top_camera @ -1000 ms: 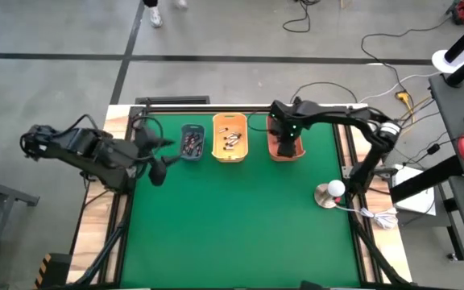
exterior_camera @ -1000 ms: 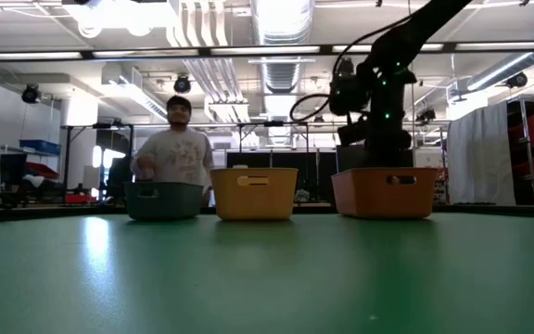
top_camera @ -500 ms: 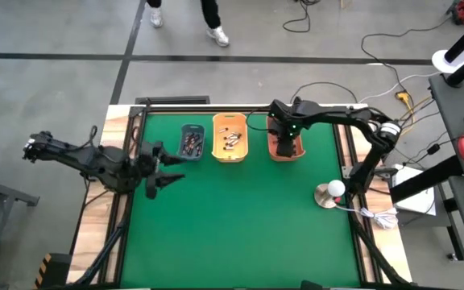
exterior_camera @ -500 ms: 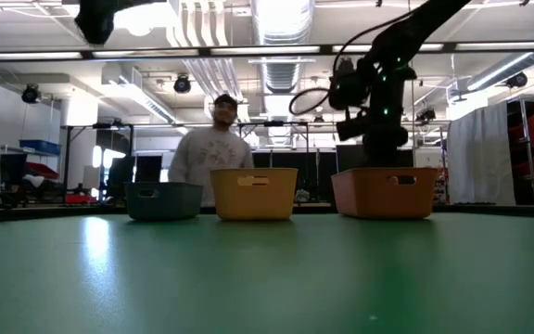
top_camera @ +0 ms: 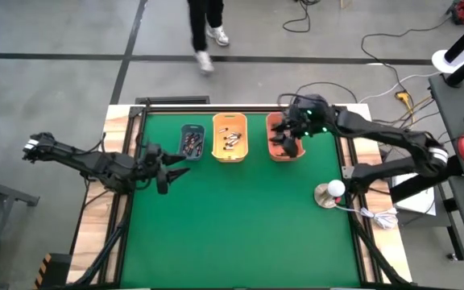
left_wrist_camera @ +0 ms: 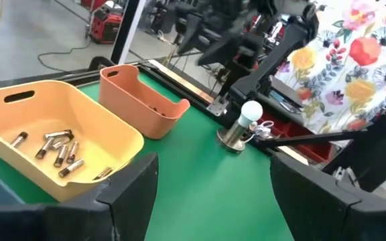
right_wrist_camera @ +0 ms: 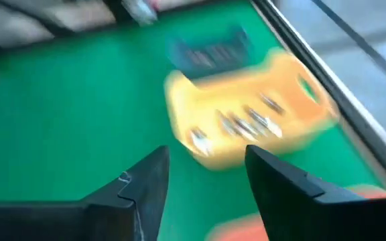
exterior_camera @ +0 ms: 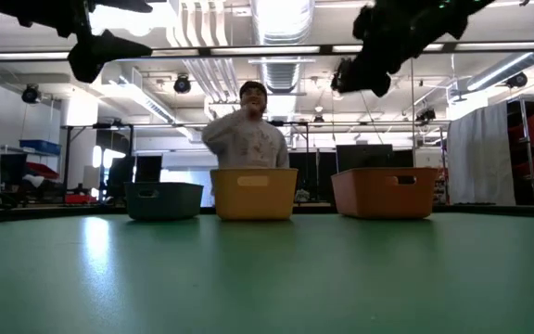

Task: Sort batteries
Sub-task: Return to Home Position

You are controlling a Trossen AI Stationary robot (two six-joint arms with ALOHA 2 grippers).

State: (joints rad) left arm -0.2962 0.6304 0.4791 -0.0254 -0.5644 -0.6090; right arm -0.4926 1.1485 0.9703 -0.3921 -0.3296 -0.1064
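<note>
Three bins stand in a row at the far side of the green mat: a grey-blue bin [top_camera: 192,142], a yellow-orange bin [top_camera: 229,137] and an orange bin [top_camera: 284,145]. Batteries [left_wrist_camera: 57,148] lie on the yellow-orange bin's floor, and darker batteries [top_camera: 192,144] lie in the grey-blue one. My right gripper [top_camera: 287,142] hangs in the air over the orange bin, open, with nothing between its fingers [right_wrist_camera: 206,157]. My left gripper [top_camera: 167,171] hovers open near the mat's left edge, in front of the grey-blue bin, pointing toward the bins [left_wrist_camera: 213,164].
A white ball on a round metal base [top_camera: 329,193] stands at the mat's right edge. A person [exterior_camera: 247,139] walks past beyond the table's far edge. The mat [top_camera: 232,225] in front of the bins is bare.
My right gripper has risen out of the orange bin and tipped up from pointing down toward level. My left gripper has come down and turned closer to level. The person behind the table has walked toward the right.
</note>
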